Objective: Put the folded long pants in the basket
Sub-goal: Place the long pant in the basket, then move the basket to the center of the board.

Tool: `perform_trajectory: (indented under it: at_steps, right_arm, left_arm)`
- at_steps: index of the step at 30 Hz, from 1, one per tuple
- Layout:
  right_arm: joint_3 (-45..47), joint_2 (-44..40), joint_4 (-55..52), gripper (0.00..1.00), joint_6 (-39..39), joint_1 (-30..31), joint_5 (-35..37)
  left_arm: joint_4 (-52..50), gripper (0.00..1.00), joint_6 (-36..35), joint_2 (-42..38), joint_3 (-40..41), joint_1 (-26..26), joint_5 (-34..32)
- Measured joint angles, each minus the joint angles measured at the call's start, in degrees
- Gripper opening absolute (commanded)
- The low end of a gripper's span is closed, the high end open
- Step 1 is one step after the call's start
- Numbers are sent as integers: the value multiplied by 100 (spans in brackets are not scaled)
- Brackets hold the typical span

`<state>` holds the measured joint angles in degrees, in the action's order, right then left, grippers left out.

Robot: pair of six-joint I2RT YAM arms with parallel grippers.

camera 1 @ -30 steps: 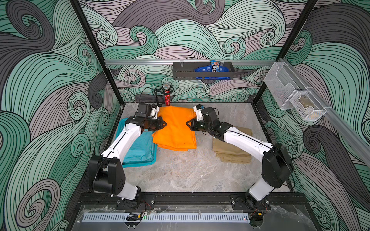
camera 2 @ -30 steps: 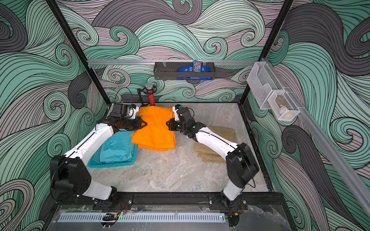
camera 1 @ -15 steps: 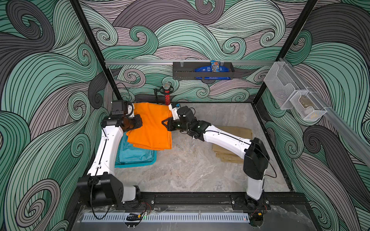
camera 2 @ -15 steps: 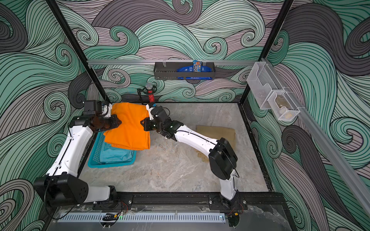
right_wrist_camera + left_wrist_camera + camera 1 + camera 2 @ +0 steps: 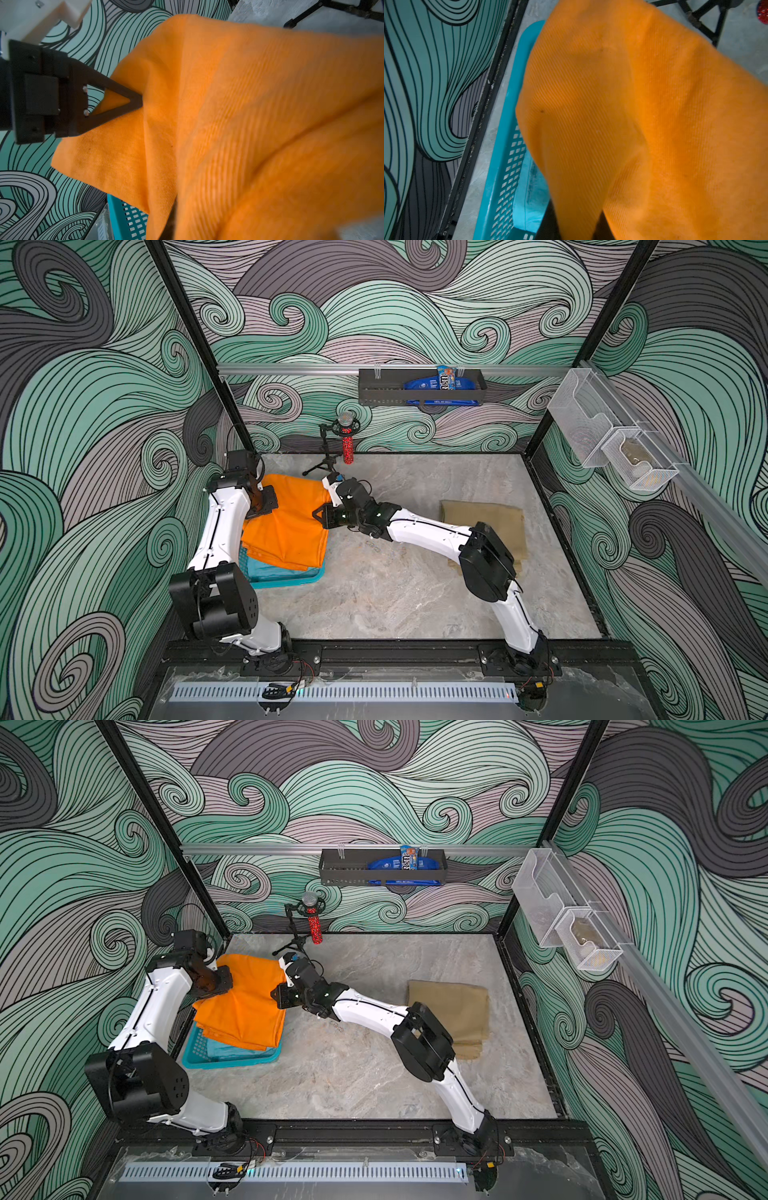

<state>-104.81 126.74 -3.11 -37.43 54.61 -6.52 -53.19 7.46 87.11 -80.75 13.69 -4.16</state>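
Observation:
Both grippers hold the orange folded long pants in the air over the turquoise basket at the left wall. My left gripper is shut on the pants' left edge, and my right gripper is shut on their right edge. Teal folded pants lie inside the basket beneath them. Khaki folded pants lie flat on the table at the right. Orange cloth fills both wrist views and hides most of each gripper's own fingers.
A microphone stand with a red glitter handle stands at the back wall, just behind the pants. A dark wall rack holds snack bags. White mesh bins hang on the right wall. The basket sits close to the left frame post.
Both arms have carried the orange pants leftwards from the middle of the table to above the basket. Both grippers stayed shut on the cloth.

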Motion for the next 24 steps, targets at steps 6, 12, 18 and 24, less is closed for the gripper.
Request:
perform_trajectory:
  at_steps: [6,12,18,24]
  right_arm:
    - [-319,472,33,27,55,2,-160]
    - [-413,514,-116,100,245,-66,-614]
    - [-223,125,-260,100,404,-372,-706]
    - [398,-365,-295,95,474,-925,-1003]
  left_arm:
    - [85,8,37,153,127,48,-343]
    - [557,99,170,177,201,175,-785]
    - [616,99,442,282,-852,229,-955]
    - [1311,99,658,-37,-632,151,358]
